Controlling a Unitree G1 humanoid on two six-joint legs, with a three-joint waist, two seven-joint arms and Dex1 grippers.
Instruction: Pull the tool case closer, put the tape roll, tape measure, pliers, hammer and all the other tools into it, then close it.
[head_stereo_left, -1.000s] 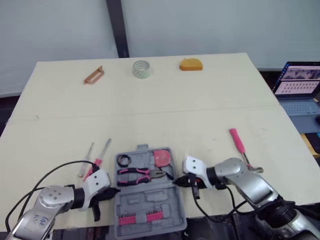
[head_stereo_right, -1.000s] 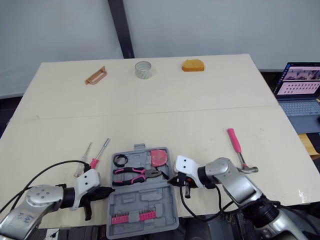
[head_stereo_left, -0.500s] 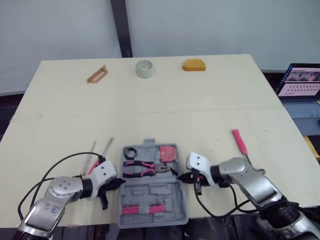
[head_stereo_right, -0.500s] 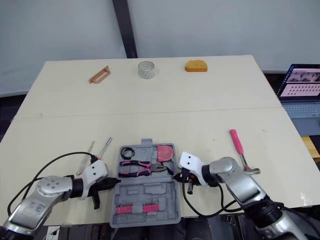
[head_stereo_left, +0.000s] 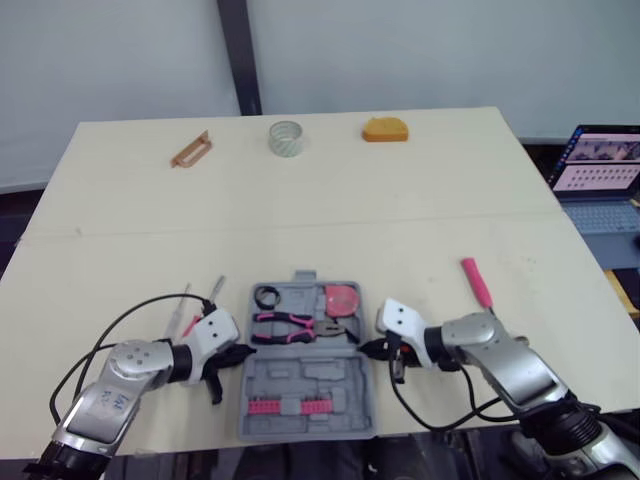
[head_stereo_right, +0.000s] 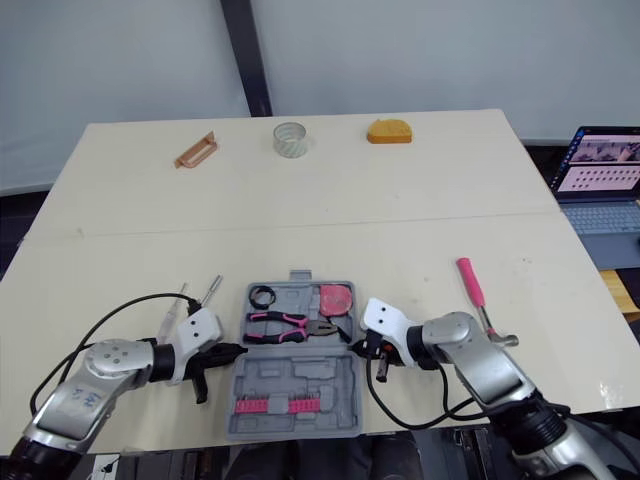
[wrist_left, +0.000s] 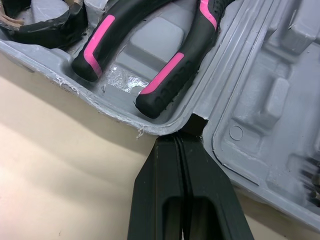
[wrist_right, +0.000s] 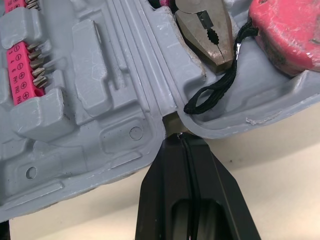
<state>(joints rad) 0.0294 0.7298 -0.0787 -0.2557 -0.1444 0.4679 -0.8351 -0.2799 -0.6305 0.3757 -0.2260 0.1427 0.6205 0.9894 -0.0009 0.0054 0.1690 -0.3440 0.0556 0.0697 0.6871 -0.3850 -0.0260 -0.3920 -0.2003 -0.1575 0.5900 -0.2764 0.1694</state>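
Observation:
The grey tool case (head_stereo_left: 310, 375) lies open near the table's front edge. In it are pink-handled pliers (head_stereo_left: 295, 325), a pink tape measure (head_stereo_left: 342, 299), a small black tape roll (head_stereo_left: 267, 296) and a strip of pink bits (head_stereo_left: 285, 405). My left gripper (head_stereo_left: 243, 352) is shut, its tip at the hinge notch on the case's left side (wrist_left: 197, 125). My right gripper (head_stereo_left: 365, 348) is shut too, its tip against the hinge notch on the right side (wrist_right: 172, 122). A pink-handled hammer (head_stereo_left: 476, 283) lies right of the case. Two screwdrivers (head_stereo_left: 190, 305) lie to its left.
Along the far edge sit a clear tape roll (head_stereo_left: 286, 137), an orange object (head_stereo_left: 384, 129) and a brown handle-shaped piece (head_stereo_left: 189, 150). A laptop (head_stereo_left: 600, 165) stands off the table's right side. Cables trail from both wrists near the front edge.
The case has slid a little away from the front edge and to the right, and now sits squarer. Both grippers moved with it, staying at its sides.

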